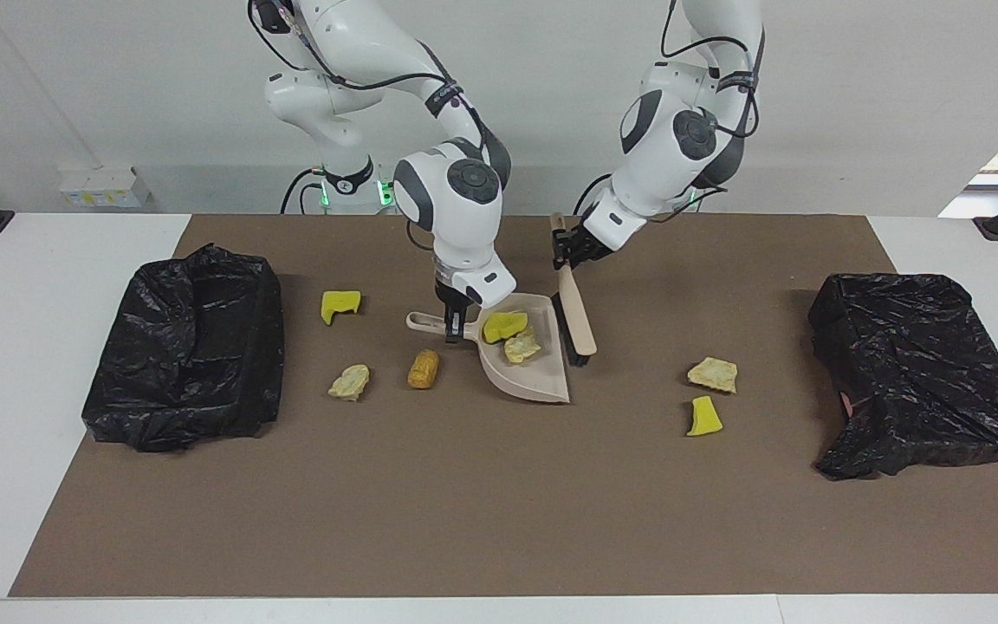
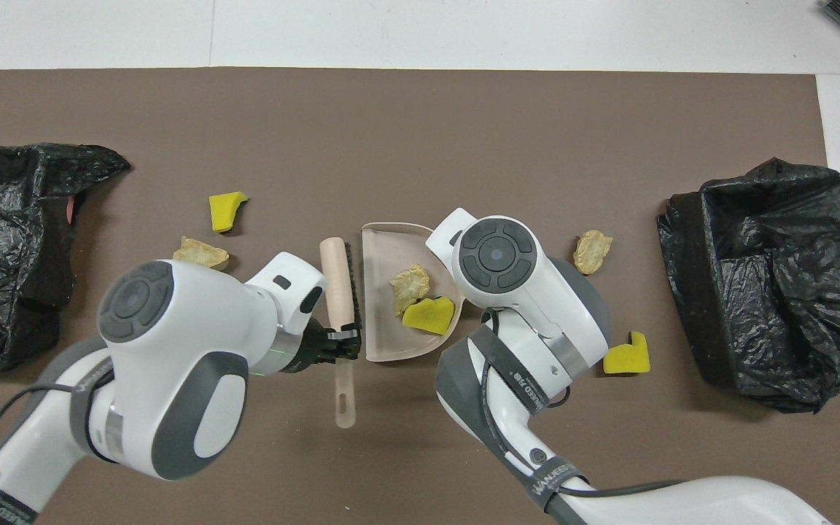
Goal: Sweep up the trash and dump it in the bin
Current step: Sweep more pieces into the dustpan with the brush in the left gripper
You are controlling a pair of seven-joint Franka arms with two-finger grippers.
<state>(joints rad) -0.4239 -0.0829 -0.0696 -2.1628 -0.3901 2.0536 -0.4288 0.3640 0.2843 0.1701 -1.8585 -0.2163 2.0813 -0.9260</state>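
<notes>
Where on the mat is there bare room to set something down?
The wide strip of brown mat farther from the robots than all the trash, running between the two black bags, is bare. It is crowded around the dustpan and brush near the middle.
</notes>
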